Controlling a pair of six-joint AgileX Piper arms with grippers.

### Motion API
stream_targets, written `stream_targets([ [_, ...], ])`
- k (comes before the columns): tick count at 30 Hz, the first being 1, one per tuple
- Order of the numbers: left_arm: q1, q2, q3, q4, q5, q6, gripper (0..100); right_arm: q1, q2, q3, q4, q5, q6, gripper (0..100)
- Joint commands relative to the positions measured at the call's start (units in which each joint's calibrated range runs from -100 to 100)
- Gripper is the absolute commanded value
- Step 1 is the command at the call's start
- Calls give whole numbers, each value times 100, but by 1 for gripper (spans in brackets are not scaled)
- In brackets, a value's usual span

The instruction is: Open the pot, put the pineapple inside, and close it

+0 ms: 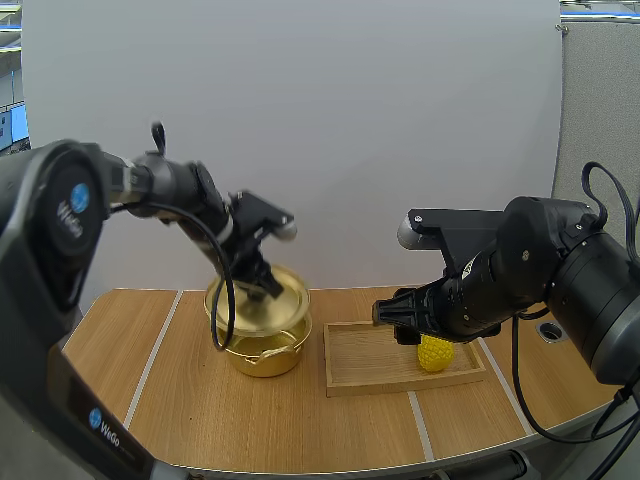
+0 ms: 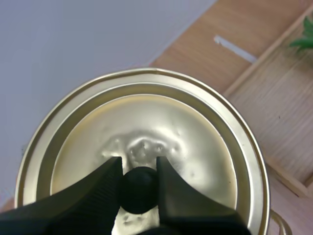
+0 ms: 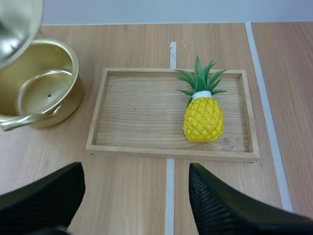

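Over round golden pot [image 1: 265, 352], shiny metal lid [image 1: 283, 305]

Shiny golden metal pot [image 3: 46, 98] and lid [image 2: 146, 117]; matt, grainy wooden tray [image 3: 142, 117].

Left fingers [image 2: 98, 193] pinching black knob [image 2: 139, 188], gold lid [image 2: 161, 117], wooden tray [image 2: 274, 98] beside

There is one golden pot [image 3: 68, 95], one golden lid [image 2: 195, 127] with one black knob [image 2: 139, 191], one pineapple [image 3: 203, 117] and one wooden tray [image 3: 146, 149]. There are two grippers, the left gripper [image 2: 139, 162] and the right gripper [image 3: 135, 169], each with two black fingers. All are over one wooden table [image 1: 200, 420].
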State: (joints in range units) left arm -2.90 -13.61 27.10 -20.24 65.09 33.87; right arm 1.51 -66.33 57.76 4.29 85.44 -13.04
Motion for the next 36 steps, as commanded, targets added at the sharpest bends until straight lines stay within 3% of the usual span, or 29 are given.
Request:
stream_targets([
  [1, -22, -549, -527, -26, 61, -111, 0, -24, -24, -41, 12, -93, -39, 100],
  [13, -15, -1391, -3118, 119, -25, -546, 0, -24, -24, -41, 12, -93, -39, 100],
  [20, -15, -1391, -4397, 452, -1317, -641, 0, -24, -24, -41, -82, -129, -39, 100],
  [31, -15, -1391, -5006, 464, -2954, -649, 0, -24, 6, -41, -675, -407, 302, 100],
  [36, -15, -1391, -5006, 464, -3015, -649, 0, -24, 354, -41, -1353, -571, 754, 100],
])
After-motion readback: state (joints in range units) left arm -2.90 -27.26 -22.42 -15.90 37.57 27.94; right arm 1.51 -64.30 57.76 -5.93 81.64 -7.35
